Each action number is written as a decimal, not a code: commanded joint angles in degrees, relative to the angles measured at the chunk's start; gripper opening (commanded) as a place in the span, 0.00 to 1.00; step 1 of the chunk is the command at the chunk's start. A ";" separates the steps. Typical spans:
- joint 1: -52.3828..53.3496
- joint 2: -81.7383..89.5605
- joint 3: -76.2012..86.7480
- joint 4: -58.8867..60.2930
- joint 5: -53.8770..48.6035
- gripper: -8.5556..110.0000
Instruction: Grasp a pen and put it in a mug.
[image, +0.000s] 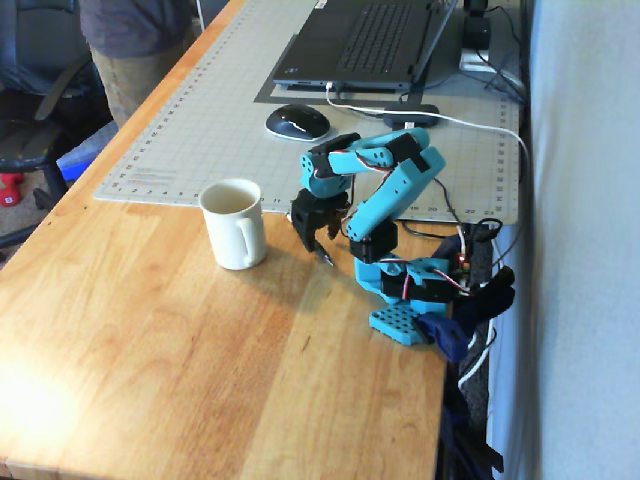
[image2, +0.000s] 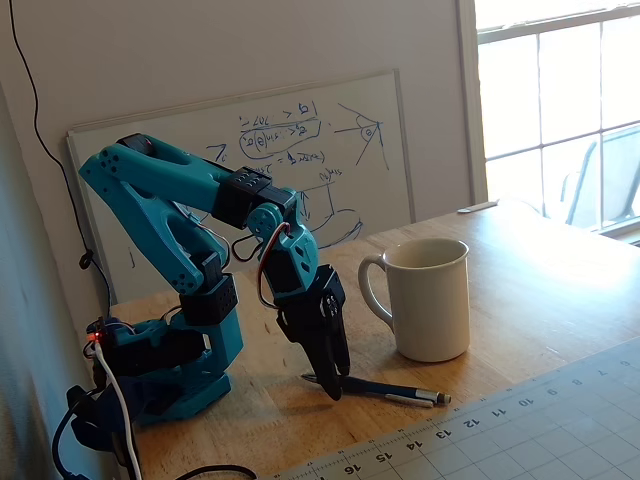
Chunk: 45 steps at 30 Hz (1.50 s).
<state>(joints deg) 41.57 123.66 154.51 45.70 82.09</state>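
Note:
The cream-white mug (image: 235, 222) stands upright on the wooden table; its handle faces the arm (image2: 428, 300). The dark pen (image2: 392, 391) lies flat on the wood just in front of the mug, silvery end pointing right. In the other fixed view only its lower end (image: 327, 258) shows past the gripper. My gripper (image2: 333, 388) points straight down with its black fingertips at the pen's left end (image: 314, 245). The jaws look slightly apart, astride the pen, which still lies on the table.
A grey cutting mat (image: 220, 120) covers the far table, carrying a computer mouse (image: 297, 122), a laptop (image: 365, 45) and a white cable (image: 480, 128). A whiteboard (image2: 250, 150) leans on the wall behind the arm. The table edge runs close to the blue base (image: 410, 320).

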 joint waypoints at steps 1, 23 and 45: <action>-0.09 0.26 -4.22 -0.70 0.53 0.23; -1.41 0.79 -4.13 -0.70 -7.03 0.23; -0.62 2.81 -5.10 -0.79 -6.15 0.09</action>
<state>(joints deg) 40.87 123.57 154.42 45.70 75.67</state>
